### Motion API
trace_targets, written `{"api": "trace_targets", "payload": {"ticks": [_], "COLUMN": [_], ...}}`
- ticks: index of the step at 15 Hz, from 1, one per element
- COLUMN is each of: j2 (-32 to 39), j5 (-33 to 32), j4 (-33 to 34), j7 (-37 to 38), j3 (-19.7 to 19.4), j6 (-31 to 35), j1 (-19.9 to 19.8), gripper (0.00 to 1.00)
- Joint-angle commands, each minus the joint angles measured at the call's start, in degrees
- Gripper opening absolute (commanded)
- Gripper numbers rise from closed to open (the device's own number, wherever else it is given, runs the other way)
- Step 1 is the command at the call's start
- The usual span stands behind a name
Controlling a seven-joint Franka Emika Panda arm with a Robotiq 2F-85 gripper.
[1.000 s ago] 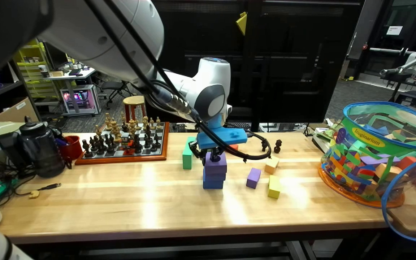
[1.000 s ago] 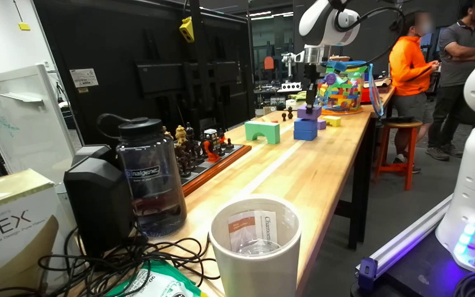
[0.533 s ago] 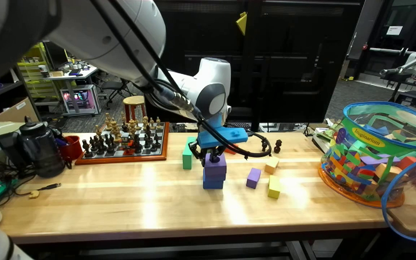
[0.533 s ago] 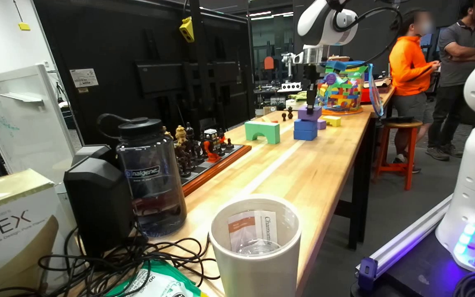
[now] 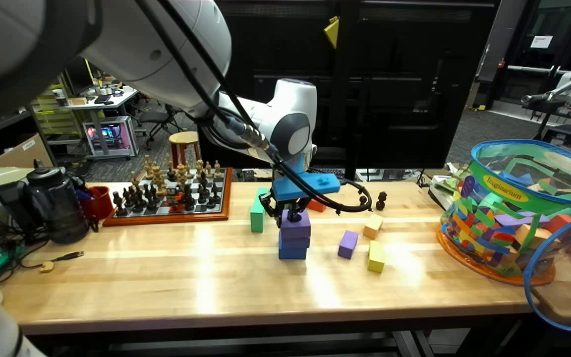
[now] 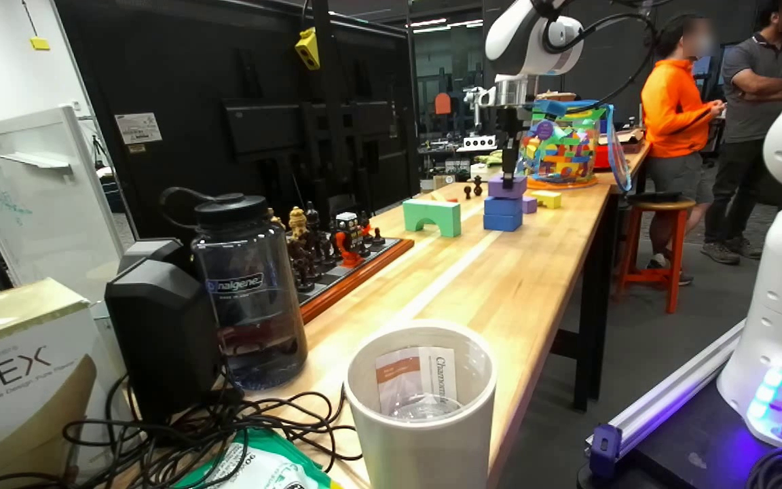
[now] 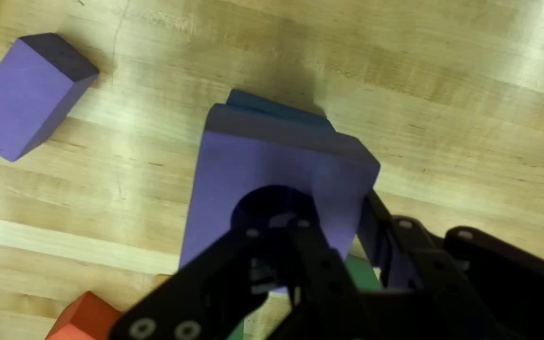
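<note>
Compared with one second ago, the upper arm [image 5: 181, 44] stands farther right in an exterior view, while the end effector [image 5: 287, 219] and the purple block [image 5: 295, 229] show only a slight shift. Note the grip: your end effector is drawn narrow on the purple block, one finger at what looks like a round opening in its top face, the opposite finger along its side. You find this block directly over the upper blue block [image 6: 502, 205], which rests on the lower blue block [image 6: 502, 222]; you cannot confirm whether purple and blue touch.

On the desk [image 5: 166, 277], locate the separate purple block [image 5: 348, 244] and the yellow block [image 5: 376, 256] near the stack.

Check the containers. The transparent bucket [image 5: 505, 188] holds many multicoloured blocks [image 5: 508, 233], piled below its rim. The white cup [image 6: 425, 451] contains a printed packet [image 6: 418, 373] and something clear at the bottom that you cannot identify. The bottle [image 6: 248, 299] stands upright and capped; you cannot make out its contents. Purple items show at the edge of the red container [image 5: 98, 204]; you cannot tell whether they lie inside.
</note>
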Motion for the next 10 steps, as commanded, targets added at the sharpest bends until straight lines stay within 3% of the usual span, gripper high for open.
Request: {"api": "trace_targets", "payload": {"ticks": [1,3,10], "j2": [0.63,0.82,0.95], "j5": [-0.99,-0.79,-0.40], "j4": [1.53,1.75,2.04], "j7": [-0.43,-0.48,-0.60], "j3": [0.44,0.50,0.50], "j6": [-1.53,-1.63,-1.70], "j1": [-0.07,-0.11,-0.23], "gripper": [0.51,0.55,0.99]}}
